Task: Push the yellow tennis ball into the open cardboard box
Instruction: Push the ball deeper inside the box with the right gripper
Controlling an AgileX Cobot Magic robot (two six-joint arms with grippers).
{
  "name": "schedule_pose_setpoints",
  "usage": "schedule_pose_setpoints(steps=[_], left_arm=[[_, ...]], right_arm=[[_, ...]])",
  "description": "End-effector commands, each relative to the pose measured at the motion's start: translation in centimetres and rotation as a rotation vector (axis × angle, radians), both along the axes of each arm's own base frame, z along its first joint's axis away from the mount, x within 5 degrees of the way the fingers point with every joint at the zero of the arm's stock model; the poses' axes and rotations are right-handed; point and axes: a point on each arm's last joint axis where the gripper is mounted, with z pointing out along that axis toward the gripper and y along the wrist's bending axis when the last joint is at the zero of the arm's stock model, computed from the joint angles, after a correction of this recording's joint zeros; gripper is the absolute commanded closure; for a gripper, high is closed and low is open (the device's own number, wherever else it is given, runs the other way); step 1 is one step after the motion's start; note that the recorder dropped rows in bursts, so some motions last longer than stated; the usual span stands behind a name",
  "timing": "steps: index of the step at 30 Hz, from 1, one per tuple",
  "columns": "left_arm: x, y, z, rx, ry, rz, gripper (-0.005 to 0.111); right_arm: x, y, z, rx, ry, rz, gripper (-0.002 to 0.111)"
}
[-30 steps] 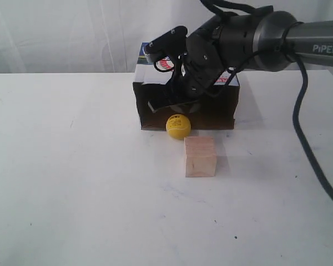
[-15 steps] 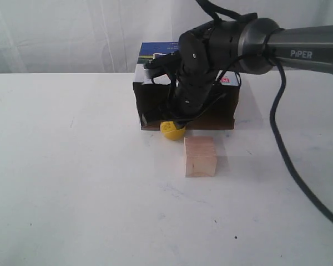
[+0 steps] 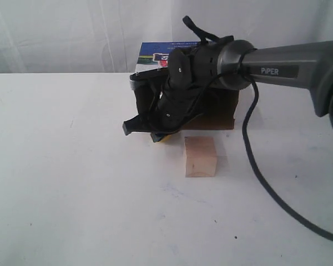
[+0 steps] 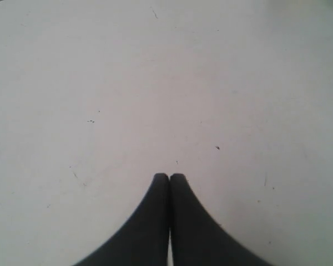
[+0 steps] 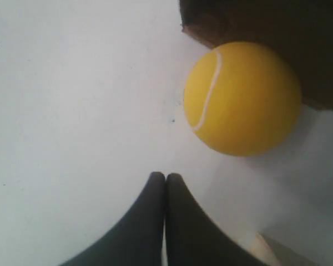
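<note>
The yellow tennis ball [image 5: 241, 97] lies on the white table right at the mouth of the open cardboard box [image 5: 266, 22], touching or nearly touching its lower front edge. My right gripper [image 5: 165, 176] is shut and empty, its tips on the table side of the ball and a short gap away from it. In the exterior view the right gripper [image 3: 154, 134] hangs low in front of the box [image 3: 216, 111] and hides the ball except for a yellow sliver [image 3: 165, 138]. The left gripper [image 4: 169, 175] is shut over bare table.
A pale wooden cube [image 3: 200, 156] stands just in front of the box, right of the ball; its corner [image 5: 275, 250] shows in the right wrist view. The right arm's cable [image 3: 255, 166] trails over the table at right.
The right arm has swung down and leftward across the box front, and now covers the ball. The ball seems to have shifted slightly left and toward the front.
</note>
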Motion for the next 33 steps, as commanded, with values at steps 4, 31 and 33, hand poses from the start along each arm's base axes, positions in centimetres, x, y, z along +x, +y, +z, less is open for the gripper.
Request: schedule_pose_setpoints(steps=[4, 31, 33], left_arm=[[-0.1, 0.0, -0.2, 0.006, 0.008, -0.005, 0.107], [-0.1, 0.0, -0.2, 0.006, 0.008, -0.005, 0.107], [-0.1, 0.0, -0.2, 0.006, 0.008, -0.005, 0.107]], right_arm=[[1.2, 1.0, -1.5, 0.042, 0.006, -0.01, 0.108], [4.7, -0.3, 4.2, -0.045, -0.208, 0.012, 0.108], [4.4, -0.6, 3.9, -0.088, -0.177, 0.02, 0.108]])
